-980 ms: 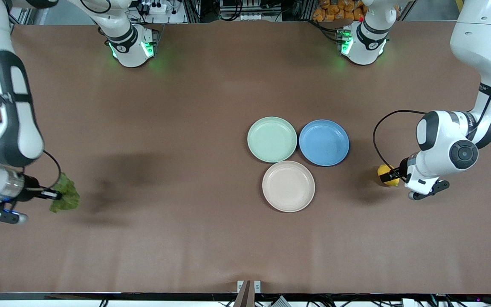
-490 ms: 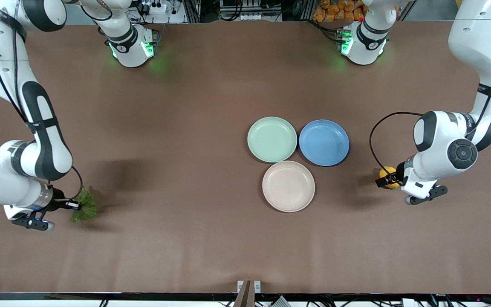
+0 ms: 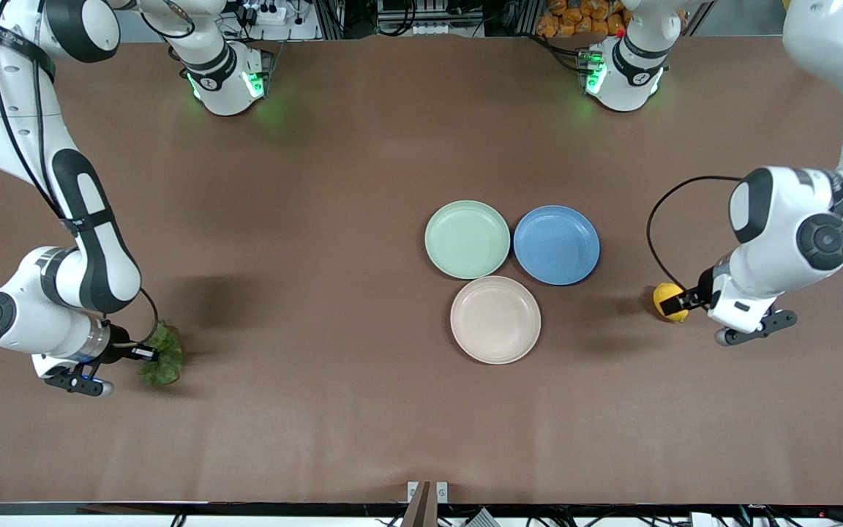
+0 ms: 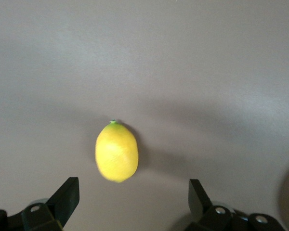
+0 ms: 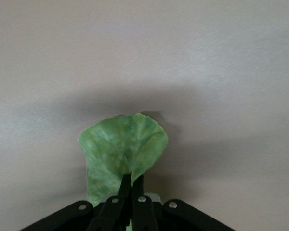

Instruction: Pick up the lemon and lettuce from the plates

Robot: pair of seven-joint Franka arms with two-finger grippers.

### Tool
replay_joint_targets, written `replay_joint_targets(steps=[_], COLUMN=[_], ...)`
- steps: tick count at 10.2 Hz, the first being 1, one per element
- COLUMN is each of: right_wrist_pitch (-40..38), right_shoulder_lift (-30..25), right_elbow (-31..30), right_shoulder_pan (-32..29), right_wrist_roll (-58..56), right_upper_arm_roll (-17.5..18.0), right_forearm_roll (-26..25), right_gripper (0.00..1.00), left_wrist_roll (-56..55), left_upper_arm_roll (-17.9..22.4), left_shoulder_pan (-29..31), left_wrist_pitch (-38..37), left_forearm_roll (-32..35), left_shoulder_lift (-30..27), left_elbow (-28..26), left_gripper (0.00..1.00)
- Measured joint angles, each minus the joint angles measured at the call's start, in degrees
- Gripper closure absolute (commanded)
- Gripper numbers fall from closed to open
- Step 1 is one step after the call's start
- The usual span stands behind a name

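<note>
The lemon (image 3: 669, 301) lies on the bare table toward the left arm's end, apart from the plates. My left gripper (image 3: 691, 300) is open well above it. In the left wrist view the lemon (image 4: 116, 151) lies ahead of the wide-open gripper (image 4: 132, 190), not between its fingers. My right gripper (image 3: 145, 354) is shut on the lettuce (image 3: 163, 363), low over the table toward the right arm's end. The right wrist view shows the leaf (image 5: 123, 149) pinched in that gripper (image 5: 131, 179). The mint plate (image 3: 467, 239) and the beige plate (image 3: 495, 319) are empty.
An empty blue plate (image 3: 556, 244) touches the mint plate, on the side toward the left arm's end. The beige plate lies nearer the front camera than both. The brown table (image 3: 319, 219) is bare around them.
My left gripper has risen higher above the lemon. My right gripper has carried the lettuce toward the table's middle.
</note>
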Motion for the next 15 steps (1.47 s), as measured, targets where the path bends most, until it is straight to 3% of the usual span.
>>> replay_joint_targets(steps=[1,2,3,5,8,12,15], right_wrist_pitch=[-0.4,-0.5,-0.5,-1.4,-11.0,-20.2,-26.5], right_shoulder_lift=[-0.1,-0.2,-0.3,-0.8,-6.3,-18.5,-25.2], right_elbow=[0.0,0.1,0.1,0.8,5.4,6.3,6.4], right_shoulder_pan=[1.2,3.0,4.2,4.4,4.2,4.2,4.4], right_wrist_roll=[2.0,3.8,4.7,4.8,4.6,4.1,3.1], right_upper_arm_roll=[0.2,0.2,0.1,-0.5,-1.1,-1.0,-0.3], right_forearm_roll=[0.0,0.0,0.0,-0.6,-6.4,-7.2,-7.2], right_gripper=[0.88,0.52,0.01,0.00,0.00,0.00,0.00], left_wrist_roll=[0.0,0.0,0.8,5.1,6.4,16.4,17.9], left_upper_arm_roll=[0.3,0.6,1.1,4.5,11.2,12.5,12.0], left_shoulder_pan=[-0.2,-0.2,-0.3,-3.3,-11.2,-11.9,-12.6], left_wrist_pitch=[-1.9,-3.9,-6.4,-12.5,-15.6,-27.6,-34.7], left_forearm_roll=[0.0,-0.9,-2.3,-4.6,-6.0,-6.3,-6.5], left_shoulder_lift=[-3.0,-6.3,-9.8,-16.2,-20.7,-22.6,-22.8], left_elbow=[0.0,0.0,0.1,0.0,0.2,8.2,14.6], left_gripper=[0.00,0.00,0.00,0.00,0.00,0.00,0.00])
